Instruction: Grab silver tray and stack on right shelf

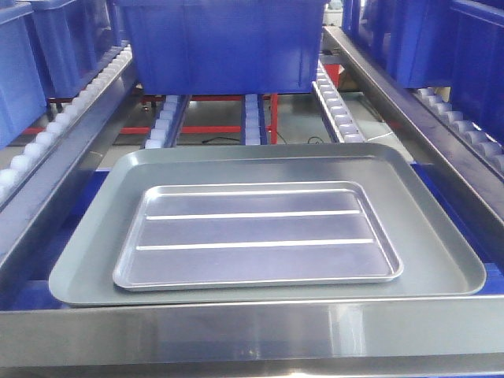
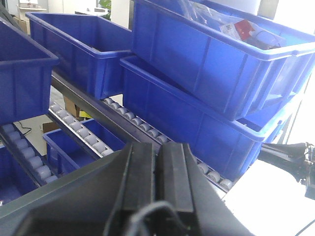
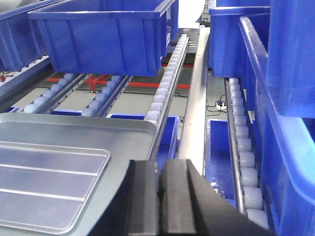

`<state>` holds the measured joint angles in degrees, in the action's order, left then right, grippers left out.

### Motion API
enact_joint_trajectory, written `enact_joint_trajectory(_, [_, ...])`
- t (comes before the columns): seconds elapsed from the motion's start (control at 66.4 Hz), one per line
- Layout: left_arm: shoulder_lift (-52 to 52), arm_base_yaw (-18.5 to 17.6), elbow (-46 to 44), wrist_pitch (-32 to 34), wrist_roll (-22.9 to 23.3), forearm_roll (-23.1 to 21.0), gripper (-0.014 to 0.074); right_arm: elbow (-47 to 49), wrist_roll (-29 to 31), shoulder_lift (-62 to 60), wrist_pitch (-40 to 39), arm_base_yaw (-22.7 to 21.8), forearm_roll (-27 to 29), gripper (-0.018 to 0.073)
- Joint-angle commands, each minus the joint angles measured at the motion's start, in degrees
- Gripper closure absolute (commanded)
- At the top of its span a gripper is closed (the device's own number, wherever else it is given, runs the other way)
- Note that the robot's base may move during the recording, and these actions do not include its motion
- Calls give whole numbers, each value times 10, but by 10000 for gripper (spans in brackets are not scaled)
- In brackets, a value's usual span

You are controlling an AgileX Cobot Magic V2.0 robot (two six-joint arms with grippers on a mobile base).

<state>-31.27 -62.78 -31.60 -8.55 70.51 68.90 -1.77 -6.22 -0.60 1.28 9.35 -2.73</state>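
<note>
Ahead and to the left of the right gripper (image 3: 158,173), the larger grey tray (image 1: 94,244) lies flat on the roller shelf (image 1: 339,110), and the silver tray (image 1: 260,236) lies flat inside it, near its middle. The silver tray is shallow and shiny, with rounded corners, a raised rim and two long parallel ridges across its base. Beyond both trays a big blue bin (image 1: 228,39) sits higher on the rollers; its inside cannot be seen. In front of the left gripper (image 2: 157,162), blue bins (image 2: 206,59) are stacked on sloping roller tracks, and the top one holds some packaged items (image 2: 246,29). Both grippers have their two black fingers pressed together, holding nothing and touching neither tray.
</note>
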Motion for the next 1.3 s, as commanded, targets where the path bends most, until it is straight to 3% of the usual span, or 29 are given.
enact_joint_trajectory(0.0, [-3,-3,-18,21,1,12,687,1,7,-10,-48,-3,0,510])
enact_joint_trajectory(0.286, [-3,-3,-18,23,1,12,687,1,7,-10,-48,-3,0,510])
enact_joint_trajectory(0.407, [-2,-3,-1,32,1,59,687,1,7,-10,-48,-3,0,510])
enact_joint_trajectory(0.482, [1,-3,16,32,1,124,687,1,7,-10,-48,-3,0,510])
enact_joint_trajectory(0.618, [41,-3,36,10,1,127,687,1,7,-10,-48,-3,0,510])
enact_joint_trajectory(0.663, [57,-3,40,-11,0,74,687,1,7,-10,-48,-3,0,510])
enact_joint_trajectory(0.693, [68,-3,40,-36,-15,14,687,1,7,-10,-48,-3,0,510])
enact_joint_trajectory(0.814, [109,-2,60,-102,-178,-153,687,1,7,-10,-48,-3,0,510])
enact_joint_trajectory(0.98, [180,17,131,-125,-287,-309,687,1,7,-10,-48,-3,0,510])
enact_joint_trajectory(1.13, [247,92,210,-51,-455,-484,687,1,7,-10,-48,-3,0,510])
enact_joint_trajectory(1.191, [270,136,243,3,-502,-532,687,1,7,-10,-48,-3,0,510])
enact_joint_trajectory(1.281, [289,206,274,41,-523,-579,687,1,7,-10,-48,-3,0,510])
